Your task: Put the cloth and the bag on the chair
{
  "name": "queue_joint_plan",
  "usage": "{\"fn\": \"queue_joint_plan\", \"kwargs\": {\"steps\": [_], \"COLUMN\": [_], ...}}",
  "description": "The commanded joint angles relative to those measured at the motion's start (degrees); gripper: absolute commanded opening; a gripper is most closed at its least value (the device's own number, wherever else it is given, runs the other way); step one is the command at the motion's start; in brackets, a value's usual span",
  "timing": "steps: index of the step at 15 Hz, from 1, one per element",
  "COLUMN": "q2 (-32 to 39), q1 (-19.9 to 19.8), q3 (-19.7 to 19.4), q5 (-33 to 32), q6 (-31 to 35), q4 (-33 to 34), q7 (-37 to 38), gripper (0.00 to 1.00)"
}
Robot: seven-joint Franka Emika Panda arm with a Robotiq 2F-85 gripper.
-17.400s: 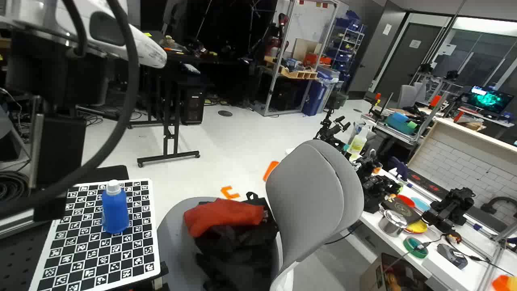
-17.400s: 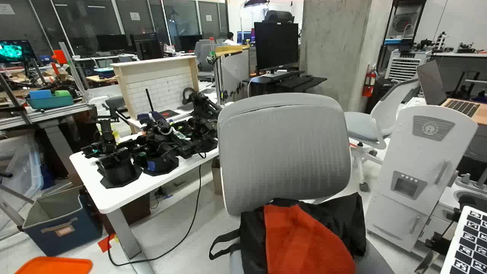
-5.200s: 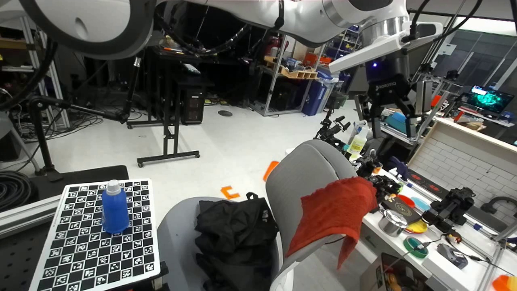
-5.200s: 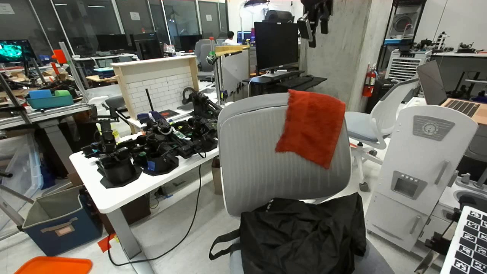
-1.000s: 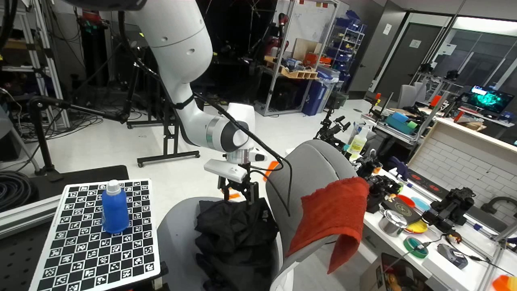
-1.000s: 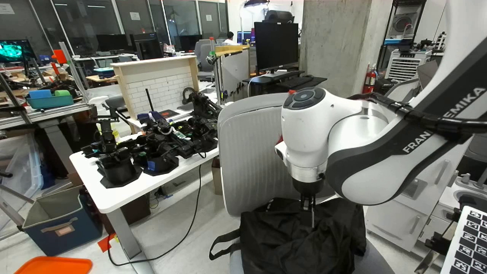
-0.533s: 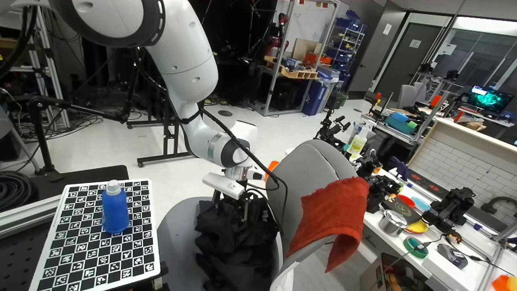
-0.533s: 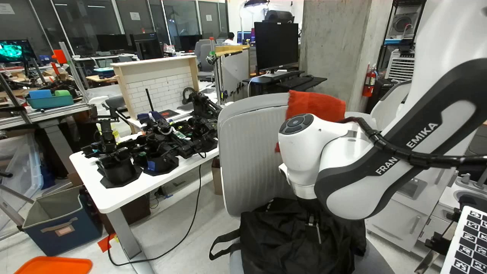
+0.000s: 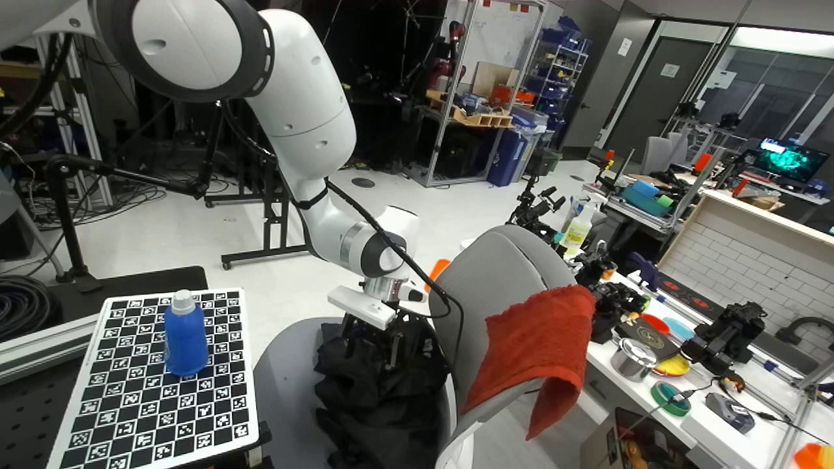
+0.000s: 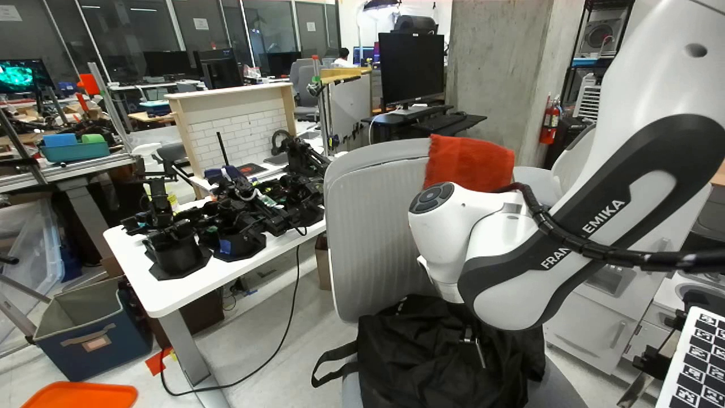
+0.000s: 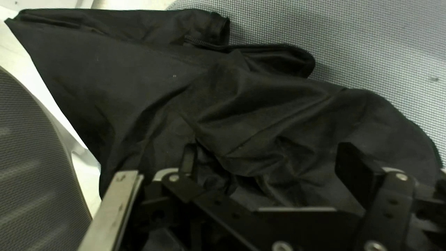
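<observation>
A robotics lab, as black robot arms (image 10: 241, 241) on a white table (image 10: 150, 292) and a checkered board (image 9: 156, 410) show

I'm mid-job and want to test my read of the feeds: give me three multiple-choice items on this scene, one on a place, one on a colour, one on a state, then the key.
1. Where is the cloth?
A. On the floor
B. On the table
C. Over the backrest

2. What colour is the bag?
A. Black
B. Blue
C. Green

3. How does the claw stand?
A. Shut, gripping nothing
B. Open
C. Clamped on the cloth

Key:
1. C: it hangs over the backrest in both exterior views.
2. A: its fabric is black in both exterior views.
3. B: the wrist view shows it spread wide.
</observation>
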Motion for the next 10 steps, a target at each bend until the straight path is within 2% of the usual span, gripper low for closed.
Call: {"fn": "queue_joint_plan", "kwargs": {"steps": [1, 5, 6, 7, 10], "q2": [2.93, 6.14, 6.90, 7.43, 9.06], "q1": [-1.36, -1.83, -1.95, -1.95, -1.83], "q3": [0.91, 0.94, 0.97, 0.97, 0.93], "q5": [1.15, 1.19, 1.26, 1.26, 1.21], "q6": [-4.43, -7.17, -7.67, -8.13, -9.53], "q4": [4.92, 8.75, 9.69, 10.25, 12.56], "q7": [-2.64, -3.45, -3.62, -3.66, -3.80], "gripper": [1.00, 1.00, 0.75, 0.74, 0.51]}}
